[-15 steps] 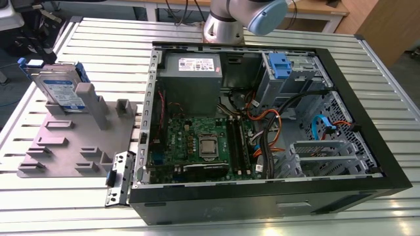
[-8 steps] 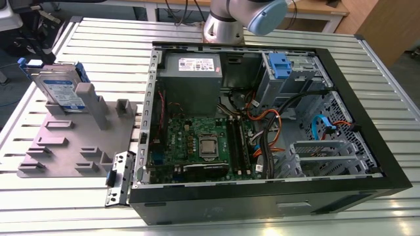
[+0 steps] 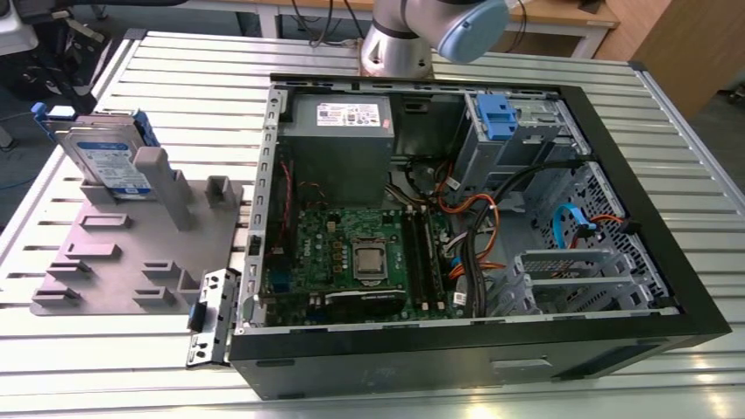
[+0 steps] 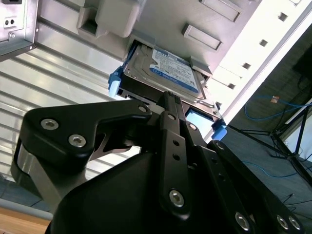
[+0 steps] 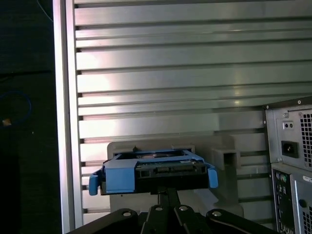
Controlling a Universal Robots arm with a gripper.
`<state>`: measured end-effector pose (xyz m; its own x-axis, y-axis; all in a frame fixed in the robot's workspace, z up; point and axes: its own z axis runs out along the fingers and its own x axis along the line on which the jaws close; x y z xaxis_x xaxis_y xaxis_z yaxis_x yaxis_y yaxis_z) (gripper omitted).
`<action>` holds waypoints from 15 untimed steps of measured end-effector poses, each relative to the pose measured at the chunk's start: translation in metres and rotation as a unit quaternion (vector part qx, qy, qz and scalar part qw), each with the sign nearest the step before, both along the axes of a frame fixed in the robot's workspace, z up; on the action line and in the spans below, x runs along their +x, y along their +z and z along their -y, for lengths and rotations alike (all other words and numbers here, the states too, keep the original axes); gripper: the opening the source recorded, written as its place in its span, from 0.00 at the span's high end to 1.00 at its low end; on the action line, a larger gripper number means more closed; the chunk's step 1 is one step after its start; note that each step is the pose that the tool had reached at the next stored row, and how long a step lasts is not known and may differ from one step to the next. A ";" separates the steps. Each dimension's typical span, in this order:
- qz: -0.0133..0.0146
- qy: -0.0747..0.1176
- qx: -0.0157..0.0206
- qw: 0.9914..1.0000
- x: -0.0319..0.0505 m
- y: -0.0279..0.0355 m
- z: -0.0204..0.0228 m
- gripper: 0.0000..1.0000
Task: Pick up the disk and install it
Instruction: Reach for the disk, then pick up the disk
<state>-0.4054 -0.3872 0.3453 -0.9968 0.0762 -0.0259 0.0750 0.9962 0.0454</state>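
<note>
The disk [image 3: 111, 161] stands on edge in a slot of the grey holder plate [image 3: 128, 253] at the exterior view's left, its white label with a blue band facing out and blue rails on its sides. In both wrist views the disk [image 4: 168, 70] [image 5: 156, 170] lies just beyond my black gripper [image 4: 168, 97] [image 5: 168, 192]. The gripper's fingers come together in one narrow stem, shut, with nothing between them and apart from the disk.
An open black computer case [image 3: 686, 262] lies on the slatted metal table [image 3: 93, 367], showing a green motherboard [image 3: 349, 253], a grey power supply [image 3: 344, 118] and a drive bay with a blue clip [image 3: 495, 113]. The arm's base [image 3: 396, 48] stands behind the case.
</note>
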 end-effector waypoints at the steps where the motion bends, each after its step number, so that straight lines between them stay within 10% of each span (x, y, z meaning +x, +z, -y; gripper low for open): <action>1: 0.000 0.000 0.000 1.000 -0.0007 -0.0004 -0.0008 0.89; 15: 0.000 0.000 0.000 1.000 -0.0074 -0.0058 -0.0047 0.89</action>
<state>-0.4128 -0.3825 0.3396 -0.9968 0.0762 -0.0258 0.0750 0.9962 0.0452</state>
